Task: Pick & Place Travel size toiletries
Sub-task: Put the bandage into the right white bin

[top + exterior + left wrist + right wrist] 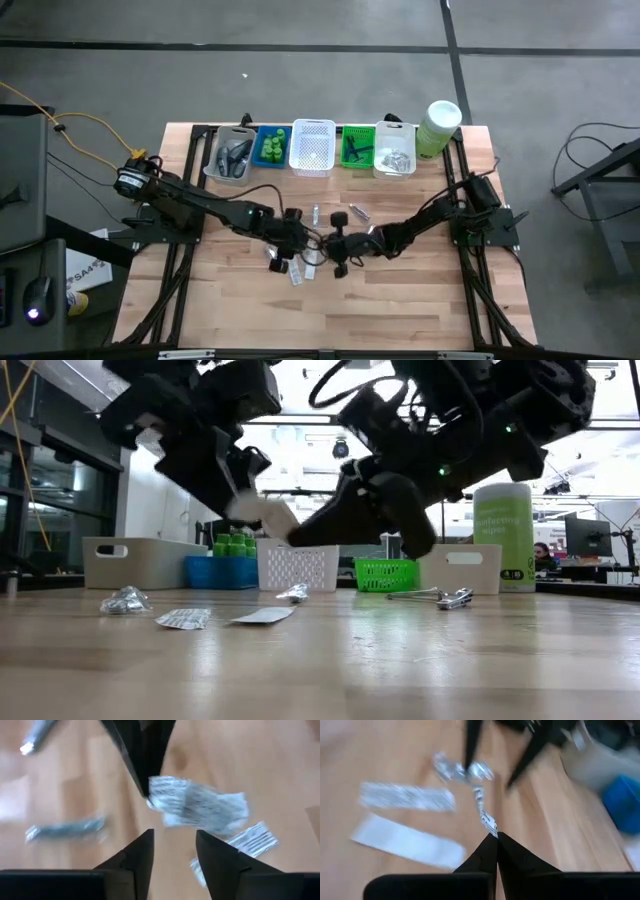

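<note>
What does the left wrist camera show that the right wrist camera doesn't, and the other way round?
Only the left wrist view: the broad crinkled face of the silvery sachet, plus a silvery tube and a blurred slim dark item lying on the table.
Only the right wrist view: a plain white sachet flat on the wood, and the blue basket beyond.
Both: the right gripper shut on the silvery sachet's end, with the left gripper open close by.
</note>
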### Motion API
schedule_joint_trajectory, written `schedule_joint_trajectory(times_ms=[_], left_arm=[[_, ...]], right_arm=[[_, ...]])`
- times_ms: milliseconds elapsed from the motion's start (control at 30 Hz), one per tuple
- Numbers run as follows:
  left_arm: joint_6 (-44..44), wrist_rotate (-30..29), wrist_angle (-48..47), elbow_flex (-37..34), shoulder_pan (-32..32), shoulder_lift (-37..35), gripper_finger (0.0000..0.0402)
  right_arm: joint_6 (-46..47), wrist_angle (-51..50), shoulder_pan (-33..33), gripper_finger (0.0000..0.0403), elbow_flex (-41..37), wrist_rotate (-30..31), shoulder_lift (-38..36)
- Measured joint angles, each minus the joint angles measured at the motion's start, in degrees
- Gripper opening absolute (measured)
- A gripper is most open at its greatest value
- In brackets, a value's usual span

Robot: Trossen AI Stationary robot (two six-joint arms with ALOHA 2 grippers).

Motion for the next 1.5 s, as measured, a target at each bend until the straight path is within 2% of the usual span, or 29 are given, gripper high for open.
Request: schedule_joint_trajectory(times_ms=[167,300,400,467,633,733,800,967,1200,1333,1500], left_arm=[[-4.09,-8.08,-15.41,6.76,-0.26,-0.03,0.0156],[-4.74,-11.42,-16.78,6.59,-1.69,-2.57,0.0156],[-6.92,-12.97,-16.0,3.13,-3.12,-5.04,0.0157],[-7.78,-13.71,-11.44,-0.15,-3.91,-7.28,0.0157],[-11.69,-15.12,-2.55,-11.36,-6.28,-14.1,0.0157],[-13.96,-15.26,2.35,-17.42,-7.11,-18.7,0.0157],[-15.1,-15.53,6.21,-20.77,-7.64,-21.44,0.0157],[-15.75,-15.54,11.79,-26.39,-8.79,-27.56,0.0157],[-16.67,-15.64,12.59,-30.62,-11.77,-31.56,0.0157],[-17.55,-15.66,12.43,-31.37,-13.31,-32.93,0.0157],[-17.67,-15.64,12.18,-31.44,-14.97,-33.85,0.0157]], right_arm=[[7.01,-12.23,-2.55,0.0002,0.07,5.32,-5.8],[13.07,-24.78,-5.56,0.0002,-0.01,10.9,-12.22],[20.51,-36.01,-8.6,0.0002,0.01,15.69,-18.08],[26.35,-44.25,-11.26,0.0002,0.07,17.87,-22.05],[34.6,-62.17,-20.15,0.0002,-0.03,19.49,-31.0],[36.29,-67.68,-26.44,0.0002,-0.03,19.86,-34.56],[36.94,-70.17,-30.65,0.0002,-0.03,18.46,-35.51],[37.52,-72.07,-40.11,0.0002,-0.86,10.62,-34.77],[42.34,-73.05,-45.64,0.001,-2.22,5.77,-33.43],[44.73,-72.99,-46.18,0.0045,-2.24,4.12,-33.42],[46.19,-72.87,-46.15,0.0113,-2.24,5.09,-33.4]])
